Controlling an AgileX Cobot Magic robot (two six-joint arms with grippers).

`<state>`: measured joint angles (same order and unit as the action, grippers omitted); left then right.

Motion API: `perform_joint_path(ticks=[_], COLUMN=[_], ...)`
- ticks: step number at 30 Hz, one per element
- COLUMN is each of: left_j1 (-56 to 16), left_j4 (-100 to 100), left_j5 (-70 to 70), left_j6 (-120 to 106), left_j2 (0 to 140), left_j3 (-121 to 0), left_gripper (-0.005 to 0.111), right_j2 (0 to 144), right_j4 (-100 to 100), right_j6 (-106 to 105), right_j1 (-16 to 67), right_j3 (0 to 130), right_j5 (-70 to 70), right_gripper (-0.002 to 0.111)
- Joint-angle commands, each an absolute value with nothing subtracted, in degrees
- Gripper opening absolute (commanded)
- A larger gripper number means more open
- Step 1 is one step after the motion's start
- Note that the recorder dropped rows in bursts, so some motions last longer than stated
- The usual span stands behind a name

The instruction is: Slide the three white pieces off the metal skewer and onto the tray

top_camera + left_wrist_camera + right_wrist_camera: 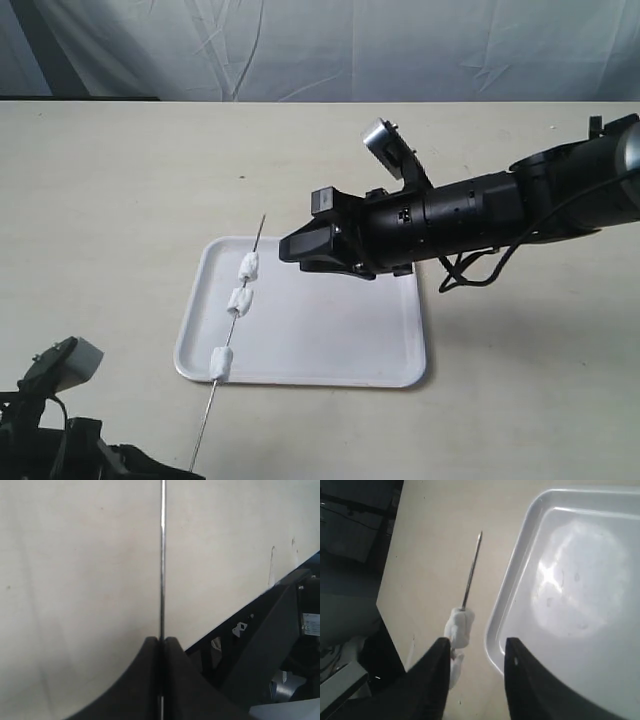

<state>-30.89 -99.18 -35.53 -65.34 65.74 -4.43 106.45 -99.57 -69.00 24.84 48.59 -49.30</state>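
Metal rod, exterior view: the metal skewer (pixel 230 335) rises steeply from the bottom edge, left of centre, to a free tip just past the tray's upper left corner. Its long axis leans slightly right.
Pieces: the three white pieces (pixel 240 301) are threaded on it, two close together over the tray's left rim and the third lower, by the lower left corner.
Tray: the tray (pixel 320 330) lies flat at centre frame on the beige table (pixel 120 200).
Right arm: it stretches in nearly level from the right edge. The right gripper (pixel 288 250) points left over the tray, near the upper two pieces.
Left arm: it sits low in the lower left corner, and the left gripper (pixel 175 470) meets the skewer's lower end.
Left wrist view: the left gripper (pixel 161 641) is pinched tight on the skewer (pixel 162 555), which runs straight away from it over the table.
Right wrist view: the right gripper (pixel 477 642) is partly open. The skewer's bare tip (pixel 471 572) points away from it, and one piece (pixel 460 627) sits just beside one finger; contact cannot be told.
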Motion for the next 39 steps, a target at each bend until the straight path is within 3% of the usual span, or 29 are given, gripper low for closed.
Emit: perform_joint_path(ticks=[1,8,23,39], left_j1=[-31.5,-31.5,-31.5,-31.5], left_j4=[-99.9,-99.9,-99.9,-99.9], left_j5=[-36.5,-30.8,-40.1,-38.7], left_j6=[-63.8,-60.7,-54.6,-54.6], left_j2=[65.4,65.4,65.4,65.4], left_j3=[-7.3,-8.9,-8.2,-8.2], left_gripper=[0.0,0.0,0.0,0.0], right_j2=[106.5,106.5,106.5,106.5], right_j4=[-99.9,-99.9,-99.9,-99.9], right_j6=[-68.3,-61.7,-56.3,-56.3], right_j1=[28.0,32.4,37.5,37.5], right_j3=[51.2,54.8,57.4,57.4], right_j5=[-42.3,-32.2,-31.0,-32.4], right_gripper=[0.036,0.036,0.036,0.036])
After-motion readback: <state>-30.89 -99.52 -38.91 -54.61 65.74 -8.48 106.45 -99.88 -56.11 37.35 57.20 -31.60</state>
